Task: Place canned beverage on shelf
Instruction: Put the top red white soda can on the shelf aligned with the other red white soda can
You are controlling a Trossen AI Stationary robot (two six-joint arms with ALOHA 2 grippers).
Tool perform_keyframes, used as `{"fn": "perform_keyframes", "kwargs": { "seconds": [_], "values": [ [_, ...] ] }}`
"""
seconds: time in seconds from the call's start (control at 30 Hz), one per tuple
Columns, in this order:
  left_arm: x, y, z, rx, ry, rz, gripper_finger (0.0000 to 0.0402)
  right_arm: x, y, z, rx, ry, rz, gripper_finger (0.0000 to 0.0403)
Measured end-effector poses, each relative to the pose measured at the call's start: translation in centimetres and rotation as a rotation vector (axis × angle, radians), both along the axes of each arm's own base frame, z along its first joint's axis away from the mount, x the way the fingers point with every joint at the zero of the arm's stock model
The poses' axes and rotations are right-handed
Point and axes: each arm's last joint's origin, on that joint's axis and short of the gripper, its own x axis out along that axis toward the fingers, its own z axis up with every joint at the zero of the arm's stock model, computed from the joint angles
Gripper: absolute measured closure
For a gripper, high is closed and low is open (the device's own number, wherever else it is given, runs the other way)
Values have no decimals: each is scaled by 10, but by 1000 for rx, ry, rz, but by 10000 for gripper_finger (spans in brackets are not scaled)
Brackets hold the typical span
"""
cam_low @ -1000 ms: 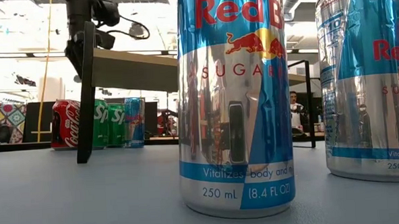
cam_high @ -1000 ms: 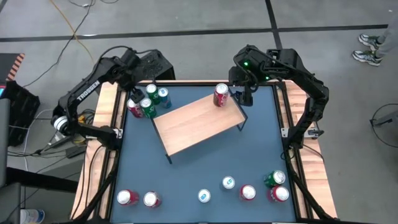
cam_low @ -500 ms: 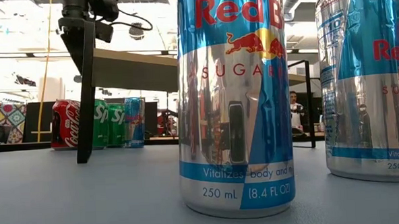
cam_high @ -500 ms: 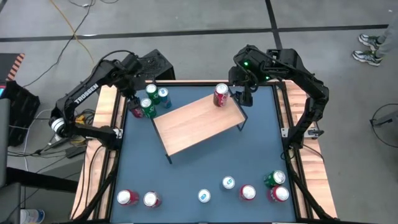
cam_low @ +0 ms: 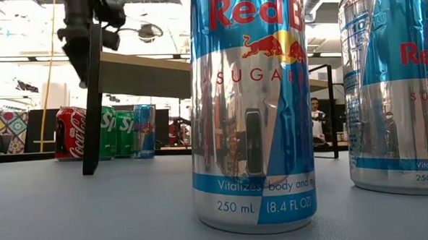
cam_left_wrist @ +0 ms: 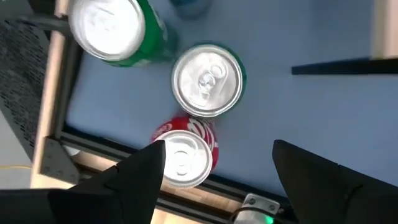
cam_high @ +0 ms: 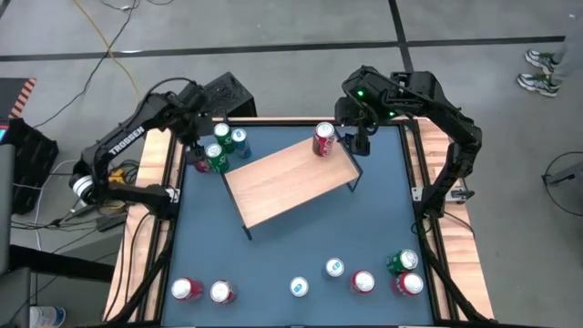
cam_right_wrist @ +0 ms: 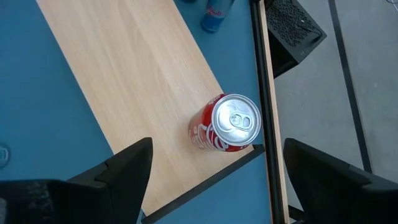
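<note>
Dark blue tabletop (cam_high: 291,246) carries silver-and-blue slim cans (cam_low: 251,107) nearest my low camera. Farther back, the light wooden shelf (cam_high: 282,182) holds an upright red can (cam_high: 323,139) at its corner; my right gripper (cam_high: 353,138) hovers beside it, fingers spread. My left gripper (cam_left_wrist: 214,171), spread, hangs above another red can (cam_left_wrist: 183,155).

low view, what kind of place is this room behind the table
Probably a robotics lab or workshop rather than a shop: bare grey concrete floor with loose cables, two dark robot arms clamped to a wood-edged dark blue tabletop, and drink cans set out around a low light-wood shelf on black legs.
</note>
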Motion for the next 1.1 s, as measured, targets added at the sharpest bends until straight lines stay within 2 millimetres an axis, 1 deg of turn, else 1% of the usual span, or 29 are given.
{"fn": "perform_keyframes", "kwargs": {
  "seconds": [0.13, 0.27, 0.43, 0.57, 0.7, 1.1],
  "values": [
    [-5, -4, -28, 0, 45, -23, 118, 0, 0, 0, 0, 0, 0, 58],
    [-9, -6, -38, 58, 50, -25, 118, 0, 0, 0, 0, 0, 1, 58],
    [-12, -8, -34, 129, 70, -20, 118, 0, 0, 0, 0, 0, 0, 58],
    [-14, -8, -30, 194, 89, 45, 118, 0, 0, 0, -1, 0, 1, 58],
    [-13, -9, -30, 192, 84, 79, 118, 0, 0, 0, -3, 1, 5, 58],
    [-12, -6, -29, 234, 93, 83, 118, 0, 0, 0, -4, 2, 6, 58]
  ]
}}
